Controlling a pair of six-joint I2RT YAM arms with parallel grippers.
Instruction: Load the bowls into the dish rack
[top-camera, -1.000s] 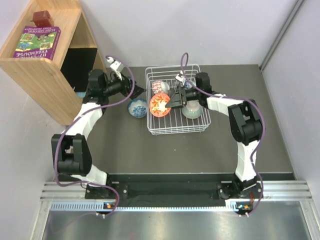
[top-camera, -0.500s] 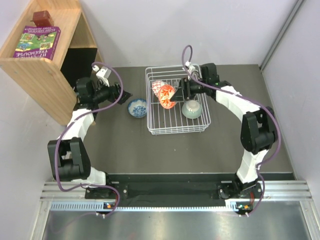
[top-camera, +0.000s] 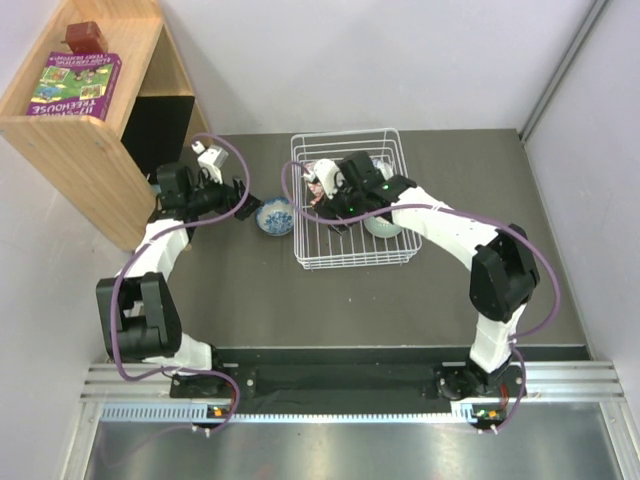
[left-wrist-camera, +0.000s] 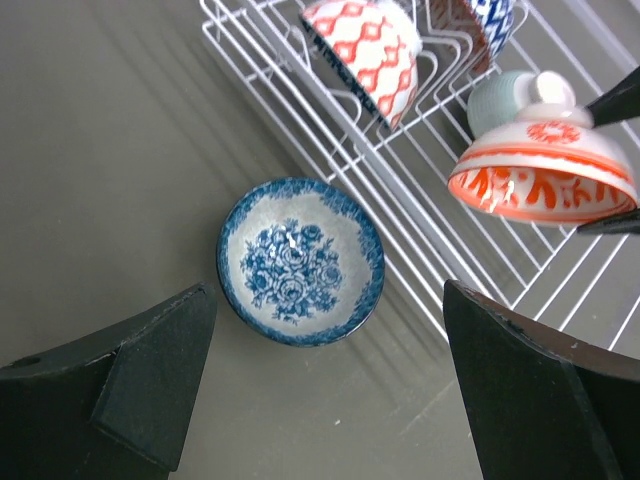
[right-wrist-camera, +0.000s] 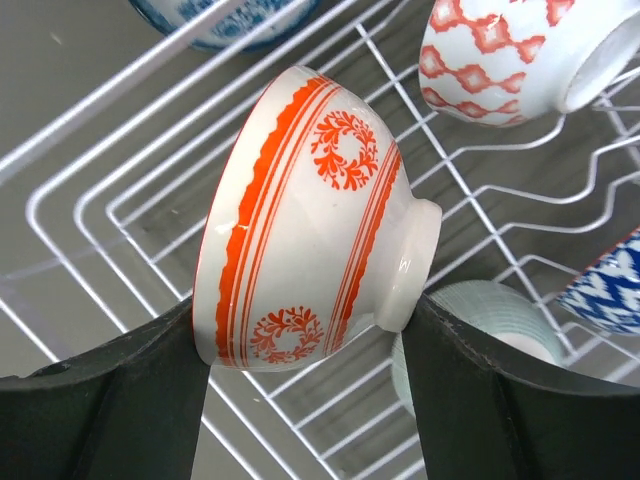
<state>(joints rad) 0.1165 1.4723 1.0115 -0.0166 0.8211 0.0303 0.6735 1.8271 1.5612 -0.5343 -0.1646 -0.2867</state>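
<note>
A purple book (top-camera: 75, 85) on the wooden shelf (top-camera: 80, 150) reads "TREEHOUSE"; five bowls in all; the right gripper (right-wrist-camera: 305, 320) clamps the orange bowl (right-wrist-camera: 300, 230) on its side over the dish rack (top-camera: 345, 263), which holds three other bowls (left-wrist-camera: 362, 45); the left gripper (left-wrist-camera: 330, 300) hangs wide open above the blue flowered bowl (left-wrist-camera: 300, 262) on the table (left-wrist-camera: 90, 150).

the top camera looked down from high behind the near edge over the whole table (top-camera: 250, 295). both wrist cameras sat close, sharing the dish rack (left-wrist-camera: 322, 148) and orange-red bowl (right-wrist-camera: 305, 225).
</note>
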